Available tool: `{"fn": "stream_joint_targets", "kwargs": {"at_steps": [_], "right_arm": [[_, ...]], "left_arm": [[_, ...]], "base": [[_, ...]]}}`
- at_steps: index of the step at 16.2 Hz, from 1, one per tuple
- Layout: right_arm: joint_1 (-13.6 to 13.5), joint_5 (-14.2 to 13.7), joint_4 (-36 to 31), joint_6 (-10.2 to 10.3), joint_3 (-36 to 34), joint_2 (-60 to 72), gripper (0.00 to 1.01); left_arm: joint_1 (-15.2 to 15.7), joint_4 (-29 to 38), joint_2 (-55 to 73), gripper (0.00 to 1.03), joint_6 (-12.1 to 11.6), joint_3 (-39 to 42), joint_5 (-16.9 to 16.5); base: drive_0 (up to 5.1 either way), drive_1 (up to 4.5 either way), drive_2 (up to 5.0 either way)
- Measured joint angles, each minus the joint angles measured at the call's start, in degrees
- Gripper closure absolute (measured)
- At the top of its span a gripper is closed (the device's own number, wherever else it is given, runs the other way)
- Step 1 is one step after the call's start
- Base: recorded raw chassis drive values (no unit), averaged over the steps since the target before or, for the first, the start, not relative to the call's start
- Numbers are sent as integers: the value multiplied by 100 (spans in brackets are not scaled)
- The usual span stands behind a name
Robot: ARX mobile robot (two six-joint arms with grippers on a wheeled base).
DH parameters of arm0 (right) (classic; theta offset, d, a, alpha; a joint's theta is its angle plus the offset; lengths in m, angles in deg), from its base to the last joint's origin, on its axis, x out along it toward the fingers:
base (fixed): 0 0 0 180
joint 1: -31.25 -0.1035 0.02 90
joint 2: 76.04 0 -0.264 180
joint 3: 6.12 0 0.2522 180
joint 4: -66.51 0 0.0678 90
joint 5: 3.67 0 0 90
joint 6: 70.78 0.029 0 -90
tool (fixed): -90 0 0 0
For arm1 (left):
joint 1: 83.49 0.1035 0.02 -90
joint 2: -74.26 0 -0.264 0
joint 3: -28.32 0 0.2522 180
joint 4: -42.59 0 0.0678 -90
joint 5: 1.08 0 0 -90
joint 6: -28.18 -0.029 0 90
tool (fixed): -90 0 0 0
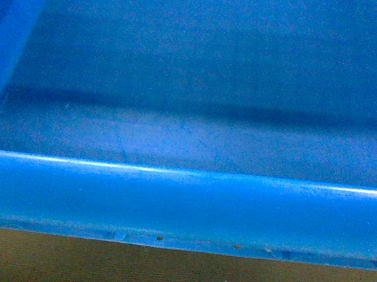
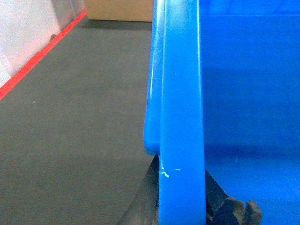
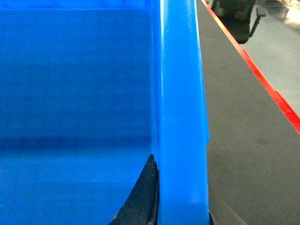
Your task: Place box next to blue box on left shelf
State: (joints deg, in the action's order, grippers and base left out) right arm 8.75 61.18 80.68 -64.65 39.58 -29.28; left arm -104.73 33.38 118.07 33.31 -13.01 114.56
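Dark floor (image 2: 70,117) lies below us; both grippers, left (image 2: 183,206) and right (image 3: 180,206), clench the box's (image 1: 181,201) rims, which we judge could slip and tilt.

Head view dim, grainy; glare streak along box (image 1: 181,201) rim; wrist views brighter, soft.

blue box (image 1: 181,201) rim, floor, filling view
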Motion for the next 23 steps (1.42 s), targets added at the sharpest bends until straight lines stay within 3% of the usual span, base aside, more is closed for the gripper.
{"fn": "stream_joint_targets", "kwargs": {"at_steps": [23], "right_arm": [[0, -7, -2, 0, 0, 0, 92]], "left_arm": [[-2, 13, 7, 94, -2, 0, -9]], "base": [[-161, -161, -161]]}}
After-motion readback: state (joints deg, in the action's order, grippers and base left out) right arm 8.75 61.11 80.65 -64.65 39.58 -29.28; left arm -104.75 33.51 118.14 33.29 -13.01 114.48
